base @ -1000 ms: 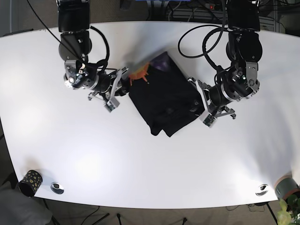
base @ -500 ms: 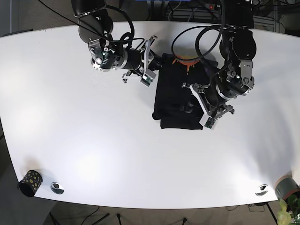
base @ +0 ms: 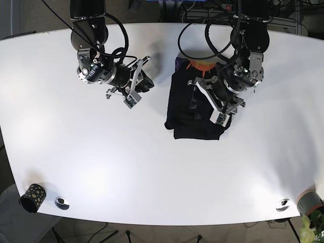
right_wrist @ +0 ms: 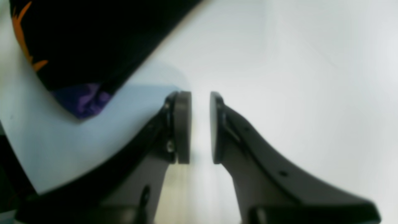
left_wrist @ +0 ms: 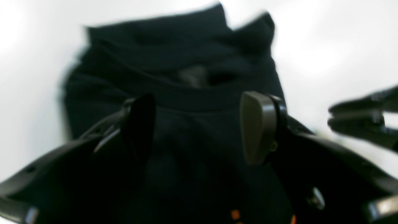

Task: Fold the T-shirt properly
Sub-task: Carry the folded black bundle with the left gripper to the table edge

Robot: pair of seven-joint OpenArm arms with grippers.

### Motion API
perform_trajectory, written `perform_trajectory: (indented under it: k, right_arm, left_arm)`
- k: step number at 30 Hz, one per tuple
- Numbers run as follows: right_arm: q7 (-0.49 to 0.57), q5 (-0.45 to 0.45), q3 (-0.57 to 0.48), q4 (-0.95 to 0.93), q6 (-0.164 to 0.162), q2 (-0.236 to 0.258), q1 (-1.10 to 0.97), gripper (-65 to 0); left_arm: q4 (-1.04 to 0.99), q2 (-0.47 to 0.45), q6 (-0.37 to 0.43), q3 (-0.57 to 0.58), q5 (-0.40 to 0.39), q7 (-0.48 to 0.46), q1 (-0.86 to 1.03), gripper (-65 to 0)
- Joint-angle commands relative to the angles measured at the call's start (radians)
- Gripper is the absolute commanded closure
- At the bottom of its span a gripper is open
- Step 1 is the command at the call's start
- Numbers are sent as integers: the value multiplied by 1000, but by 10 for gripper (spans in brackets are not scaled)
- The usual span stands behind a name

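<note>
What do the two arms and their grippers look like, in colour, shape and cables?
Both arms are black, with rounded joint housings and loose black cables looping beside them. The left gripper and right gripper have black curved fingers with silver-grey metal parts showing at the wrists. Each finger ends in a flat, dark grey pad. A small green light shows on each arm near the wrist.

Robotics lab; two arms on a white table [base: 152, 172]; cables [base: 202, 12] & gear behind it.

Black T-shirt [base: 190, 114], folded into a compact rectangle, orange print at far edge, flat on white table [base: 152, 172]
</note>
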Motion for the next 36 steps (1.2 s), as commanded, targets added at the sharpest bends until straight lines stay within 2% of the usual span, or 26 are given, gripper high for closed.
perform_trajectory:
  k: [1, 6, 10, 14, 19, 22, 26, 29, 32, 36]
  right_arm:
    - [19, 21, 10, 23, 6, 3, 15, -95]
    - [19, 21, 12, 23, 6, 3, 15, -95]
    - [19, 21, 12, 23, 6, 3, 15, -95]
    - [19, 21, 13, 26, 6, 3, 23, -95]
    - [19, 21, 13, 64, 6, 5, 26, -95]
    - [18, 21, 13, 90, 6, 5, 25, -95]
    - [18, 21, 13, 104, 6, 5, 28, -95]
    - [18, 21, 13, 109, 6, 5, 28, -95]
    - [18, 21, 13, 109, 6, 5, 28, -95]
    - [18, 21, 13, 109, 6, 5, 23, -95]
  left_arm:
    - [-9, -11, 21, 35, 26, -58, 3, -404]
    - [-82, -12, 93, 101, 146, -224, 56, -404]
    - [-160, -12, 129, 105, 221, -281, 82, -404]
    - [-258, -23, 126, 99, 247, -293, 82, -404]
    - [-316, -131, 126, 87, 243, -290, 78, -404]
    - [-326, -192, 116, 4, 243, -284, 78, -406]
    - [-364, -263, -17, -152, 243, -242, 38, -407]
    - [-465, -319, -120, -269, 244, -225, -10, -407]
    - [-620, -391, -197, -370, 244, -225, -77, -407]
    - [-823, -497, -266, -442, 244, -235, -145, -407]
